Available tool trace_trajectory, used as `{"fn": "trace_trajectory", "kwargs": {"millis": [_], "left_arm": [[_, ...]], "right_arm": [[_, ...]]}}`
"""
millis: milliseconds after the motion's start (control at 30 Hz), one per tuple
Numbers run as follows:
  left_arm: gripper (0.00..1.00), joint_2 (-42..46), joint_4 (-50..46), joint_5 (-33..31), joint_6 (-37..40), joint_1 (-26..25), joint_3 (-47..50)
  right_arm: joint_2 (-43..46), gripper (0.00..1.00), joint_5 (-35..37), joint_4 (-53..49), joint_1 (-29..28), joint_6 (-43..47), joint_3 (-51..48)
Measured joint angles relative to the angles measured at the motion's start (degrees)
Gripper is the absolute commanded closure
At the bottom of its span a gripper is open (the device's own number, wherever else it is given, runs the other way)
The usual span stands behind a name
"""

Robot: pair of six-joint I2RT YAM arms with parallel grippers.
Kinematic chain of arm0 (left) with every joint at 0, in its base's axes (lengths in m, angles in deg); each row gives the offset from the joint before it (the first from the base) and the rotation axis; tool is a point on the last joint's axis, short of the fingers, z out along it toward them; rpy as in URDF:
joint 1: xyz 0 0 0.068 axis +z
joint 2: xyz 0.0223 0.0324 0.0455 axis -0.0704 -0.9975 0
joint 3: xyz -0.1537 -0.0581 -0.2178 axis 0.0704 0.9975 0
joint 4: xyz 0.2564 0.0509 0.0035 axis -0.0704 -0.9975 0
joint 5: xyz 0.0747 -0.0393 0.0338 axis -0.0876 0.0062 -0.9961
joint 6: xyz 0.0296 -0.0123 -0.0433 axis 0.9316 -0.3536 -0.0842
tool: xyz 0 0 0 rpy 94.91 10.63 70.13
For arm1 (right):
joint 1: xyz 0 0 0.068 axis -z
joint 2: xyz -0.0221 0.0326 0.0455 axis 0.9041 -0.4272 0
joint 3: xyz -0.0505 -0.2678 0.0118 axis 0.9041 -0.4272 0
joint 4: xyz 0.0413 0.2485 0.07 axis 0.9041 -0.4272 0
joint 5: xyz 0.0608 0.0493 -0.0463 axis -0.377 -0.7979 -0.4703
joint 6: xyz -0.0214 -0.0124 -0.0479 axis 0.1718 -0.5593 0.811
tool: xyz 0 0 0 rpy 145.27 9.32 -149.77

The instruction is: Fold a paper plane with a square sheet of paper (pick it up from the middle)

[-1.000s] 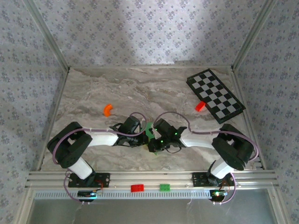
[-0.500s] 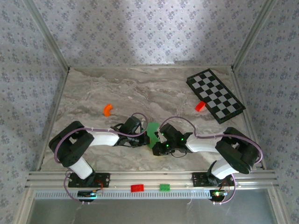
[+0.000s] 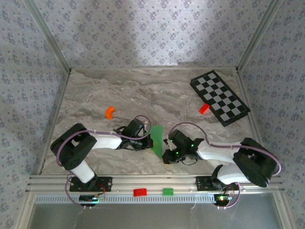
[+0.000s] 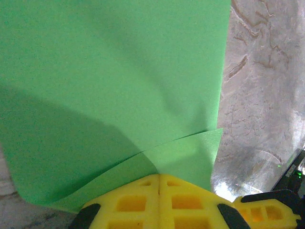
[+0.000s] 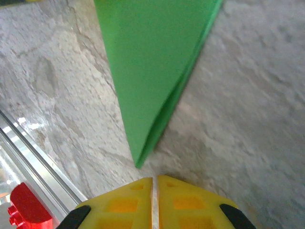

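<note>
While the left gripper (image 4: pixel 159 177) pins the fold: it is clenched on the doubled edge of the square sheet of paper (image 3: pixel 157 140), with both layers between its pads.
Right gripper (image 5: pixel 154 180): clenched with nothing in it. Its tips sit just short of the sheet's near corner, not touching.
Sheet location: on the bench (image 3: pixel 119 95), between the two grippers and close to the arm bases.
Sheet state: folded over on itself in two layers, which gape a little at the near corner. Which long side is the crease, I cannot tell.
Step (judged): setting an early lengthwise crease.
Doing it well (judged): hold the left pinch firm so the layers cannot slide. Check that the free edges line up. Then lay the closed right tips on the folded side and press flat along it from the near end to the far end. A crooked crease here would carry into every later fold.
Long axis: runs from the arm bases toward the far wall, nearly straight.
Pointing: the sharp corner aims at the right gripper and the broader end lies away.
</note>
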Motion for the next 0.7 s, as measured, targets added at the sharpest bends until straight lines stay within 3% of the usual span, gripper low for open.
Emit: {"fn": "trace_trajectory", "kwargs": {"millis": [100,267,700], "left_arm": [[1.0,0.0,0.0,0.0,-0.2,0.0,0.0],[1.0,0.1,0.0,0.0,-0.2,0.0,0.0],[1.0,0.1,-0.2,0.0,-0.4,0.0,-0.2]], "right_arm": [[3.1,0.99,0.3,-2.0,0.9,0.0,0.0],[4.2,1.0,0.1,-0.7,3.2,-2.2,1.9],[-13.2,1.0,-1.6,2.9,5.0,-5.4,12.0]]}}
